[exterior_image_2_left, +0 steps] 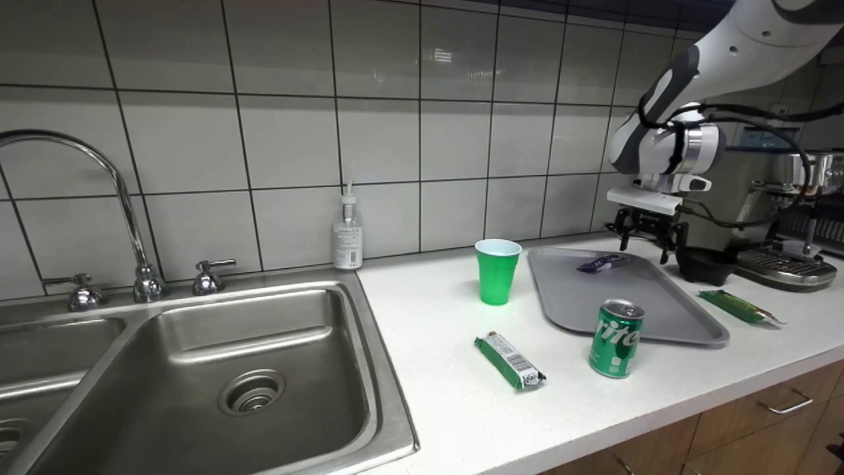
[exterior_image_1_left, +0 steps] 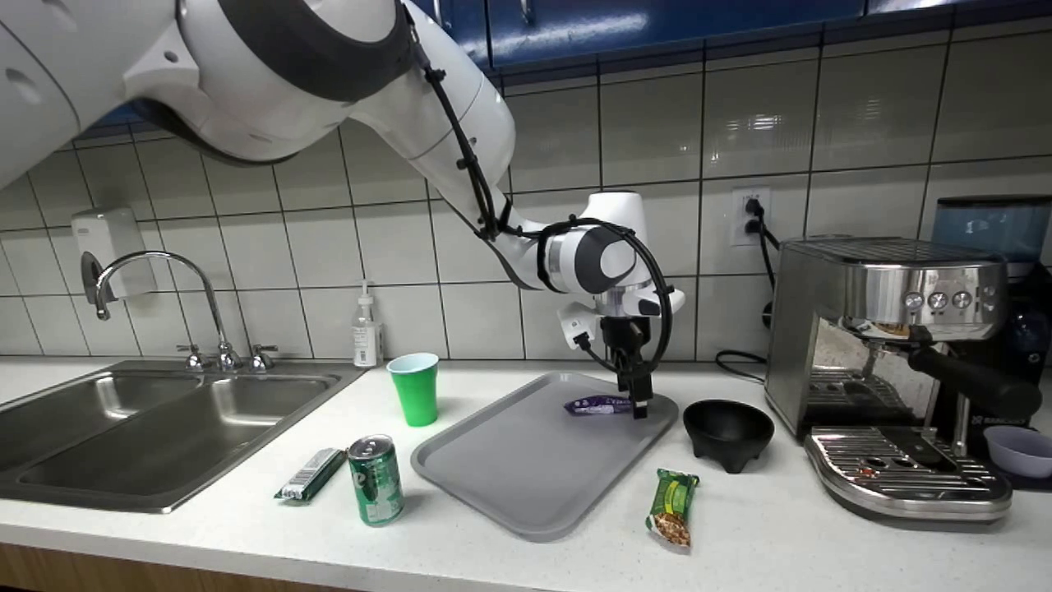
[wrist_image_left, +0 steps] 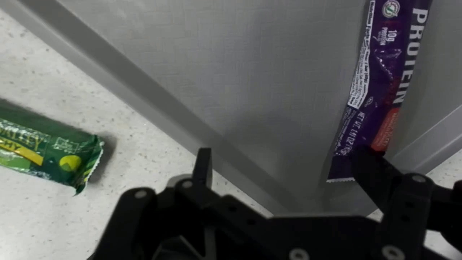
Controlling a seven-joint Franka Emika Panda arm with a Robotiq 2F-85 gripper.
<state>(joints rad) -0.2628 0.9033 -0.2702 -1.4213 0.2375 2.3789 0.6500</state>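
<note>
My gripper (wrist_image_left: 285, 154) is open above a corner of the grey tray (wrist_image_left: 231, 72), and nothing is between its fingers. A purple protein bar (wrist_image_left: 382, 83) lies flat on the tray. In the wrist view the right finger (wrist_image_left: 371, 169) covers part of the bar's lower end; whether they touch I cannot tell. The left finger (wrist_image_left: 203, 168) stands over the tray's edge. In both exterior views the gripper (exterior_image_1_left: 639, 404) hangs pointing down beside the purple bar (exterior_image_1_left: 598, 404), at the tray's end near the black bowl (exterior_image_1_left: 728, 432).
A green granola bar (exterior_image_1_left: 672, 508) lies in front of the bowl. Left of the tray are a green Sprite can (exterior_image_2_left: 616, 340), a green cup (exterior_image_2_left: 497, 274) and another wrapped bar (exterior_image_2_left: 509, 359). The espresso machine (exterior_image_1_left: 888, 370) stands right, the sink (exterior_image_1_left: 164, 427) left, the tiled wall behind.
</note>
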